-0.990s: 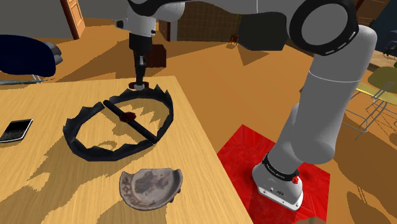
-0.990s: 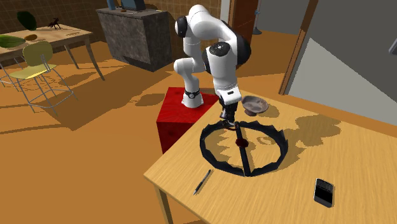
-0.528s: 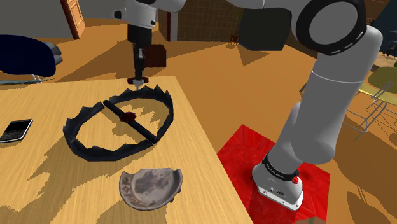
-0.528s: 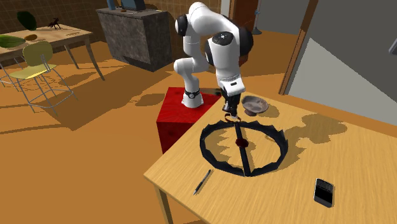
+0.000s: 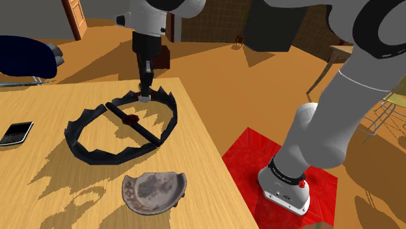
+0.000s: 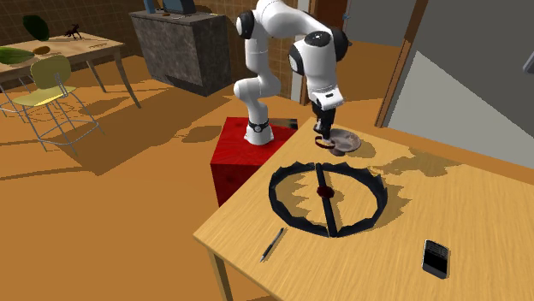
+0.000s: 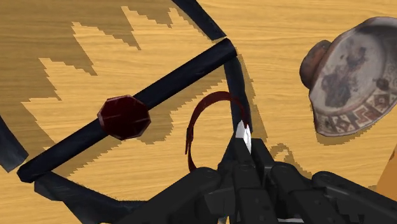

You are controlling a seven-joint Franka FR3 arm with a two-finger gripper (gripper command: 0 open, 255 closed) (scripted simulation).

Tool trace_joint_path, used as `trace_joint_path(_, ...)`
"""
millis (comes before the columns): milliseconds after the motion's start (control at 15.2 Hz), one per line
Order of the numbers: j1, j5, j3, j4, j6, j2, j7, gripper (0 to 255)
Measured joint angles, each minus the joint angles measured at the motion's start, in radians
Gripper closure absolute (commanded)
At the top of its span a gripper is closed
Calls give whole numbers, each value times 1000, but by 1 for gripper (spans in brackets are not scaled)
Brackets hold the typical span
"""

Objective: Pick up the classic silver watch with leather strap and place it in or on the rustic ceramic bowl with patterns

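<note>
Clamping fingers [image 7: 245, 159] on watch [image 7: 191, 127] strap, dangling it above ring [image 5: 107, 156] rim, looking clear of desk [image 5: 39, 182]. Pick looking done. Remaining: carrying to bowl [image 5: 155, 192], lying at 6 o'clock of watch in shoulder view, apart; then releasing.

Arm [image 5: 328, 123] stretched forward, wrist down; jaws clamped.

No writing, number or brand can be read anywhere here. The bowl [image 7: 356, 76] carries painted patterns, not letters. A dark band on the arm's base [image 5: 284, 185] shows pale marks too small to read.
</note>
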Motion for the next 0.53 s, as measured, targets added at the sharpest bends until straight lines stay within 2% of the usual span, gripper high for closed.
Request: trace_joint_path(528, 77, 31, 89, -151, 44, -149, 148, 255)
